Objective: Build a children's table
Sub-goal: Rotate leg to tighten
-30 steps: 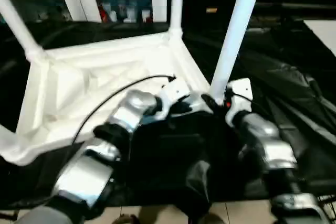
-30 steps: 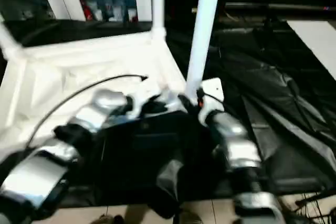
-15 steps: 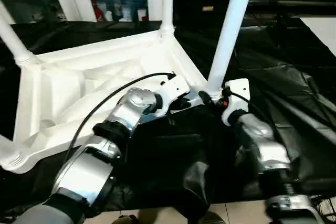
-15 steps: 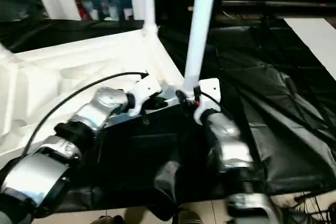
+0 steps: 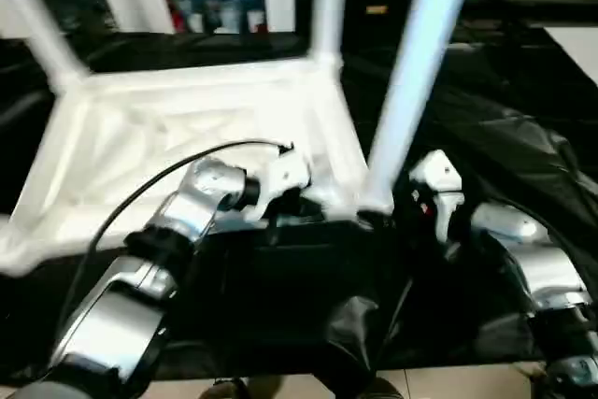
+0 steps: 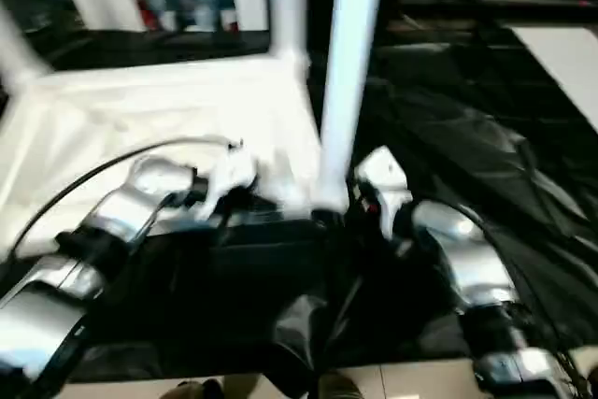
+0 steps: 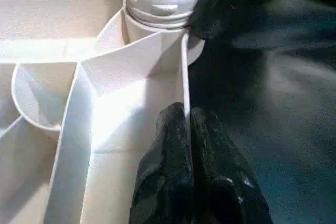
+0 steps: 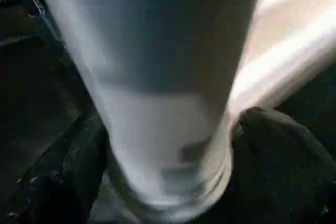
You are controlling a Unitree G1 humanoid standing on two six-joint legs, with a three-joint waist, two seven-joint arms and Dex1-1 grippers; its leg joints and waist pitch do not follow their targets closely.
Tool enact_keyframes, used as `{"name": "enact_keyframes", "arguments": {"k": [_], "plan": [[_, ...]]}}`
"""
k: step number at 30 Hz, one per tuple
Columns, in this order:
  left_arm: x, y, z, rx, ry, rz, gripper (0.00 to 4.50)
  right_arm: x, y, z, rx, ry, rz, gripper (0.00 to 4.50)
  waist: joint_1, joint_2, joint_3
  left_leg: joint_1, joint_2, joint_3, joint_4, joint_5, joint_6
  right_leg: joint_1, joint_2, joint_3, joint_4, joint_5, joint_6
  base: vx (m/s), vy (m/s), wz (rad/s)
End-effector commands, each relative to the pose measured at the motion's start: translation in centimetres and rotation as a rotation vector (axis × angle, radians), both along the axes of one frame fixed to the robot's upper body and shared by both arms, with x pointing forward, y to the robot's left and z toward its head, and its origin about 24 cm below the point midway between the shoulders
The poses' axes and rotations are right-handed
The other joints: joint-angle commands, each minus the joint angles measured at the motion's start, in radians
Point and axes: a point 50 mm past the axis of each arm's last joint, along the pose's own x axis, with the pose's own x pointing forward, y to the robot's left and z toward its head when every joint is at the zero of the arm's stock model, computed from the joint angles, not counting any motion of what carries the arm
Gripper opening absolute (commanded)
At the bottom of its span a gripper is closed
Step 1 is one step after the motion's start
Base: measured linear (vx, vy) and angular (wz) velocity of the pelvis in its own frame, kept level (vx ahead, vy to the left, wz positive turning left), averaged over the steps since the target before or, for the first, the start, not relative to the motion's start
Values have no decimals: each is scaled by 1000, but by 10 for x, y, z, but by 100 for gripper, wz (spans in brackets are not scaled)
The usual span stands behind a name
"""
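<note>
The white ribbed plastic tabletop (image 5: 187, 137) lies underside-up. Left hand (image 7: 185, 129) pinches its rim wall closed, steadying it. Right hand (image 8: 157, 182) clamps the white tubular leg (image 5: 411, 81) upright, apparently seating it in the corner socket just beyond the left hand.

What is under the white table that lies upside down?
A crinkly black sheet lies under the upside-down tabletop and spreads out to the right. What the sheet rests on is covered. The left pincer pinches the tabletop's edge wall.

Left hand (image 7: 186, 129) pinched closed, right hand (image 8: 163, 145) spread wide, both silver forearms forward.
</note>
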Motion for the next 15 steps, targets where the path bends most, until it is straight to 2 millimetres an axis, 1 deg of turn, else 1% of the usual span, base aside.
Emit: {"name": "enact_keyframes", "arguments": {"k": [1, 2, 3, 6, 8, 10, 12, 14, 15], "plan": [[-7, -6, -3, -13, 41, -70, 0, -2, -3, 5, -3, -1, 17, 418, 3, -10, -63, 15, 38, -5, -53, -177, 98, 58, -57, 31, -54, -126, -299, 0, 0, 0], [-7, -6, -3, -13, 42, -71, 0, -2, -3, 4, -5, 4, 24, 418, 3, -10, -63, 14, 37, -6, -53, -180, 94, 58, -58, 31, -55, -137, -296, 0, 0, 0], [-7, -6, -3, -11, 44, -72, 0, -5, -2, 2, -16, 29, 56, 418, 4, -14, -63, 12, 35, -6, -53, -180, 89, 60, -58, 30, -56, -154, -287, 0, 0, 0], [-6, -3, -4, -1, 40, -56, 0, -8, 0, -4, -35, 53, 83, 418, 4, -16, -65, 12, 33, -6, -51, -164, 91, 60, -59, 31, -55, -149, -280, 0, 0, 0], [-6, -3, -4, 1, 38, -52, 0, -8, 0, -4, -35, 55, 84, 393, 6, -16, -65, 11, 32, -7, -50, -151, 94, 60, -59, 32, -55, -143, -277, 0, 0, 0], [-6, -2, -3, 1, 40, -50, 0, -7, 0, -3, -24, 57, 87, 393, 6, -16, -65, 11, 32, -7, -50, -148, 96, 60, -58, 31, -55, -142, -276, 0, 0, 0], [-6, -1, -3, 2, 43, -50, 0, -7, 1, -3, -17, 59, 91, 370, 6, -16, -65, 10, 32, -7, -50, -153, 94, 60, -58, 30, -55, -154, -274, 0, 0, 0], [-6, 0, -3, 4, 47, -50, 0, -7, 1, -3, -9, 64, 92, 360, 6, -15, -66, 11, 32, -7, -50, -150, 94, 60, -58, 31, -55, -150, -274, 0, 0, 0], [-6, 0, -3, 4, 50, -50, 0, -8, 1, -3, -7, 65, 91, 357, 6, -16, -66, 10, 32, -7, -50, -148, 94, 60, -57, 30, -54, -147, -274, 0, 0, 0]]}}
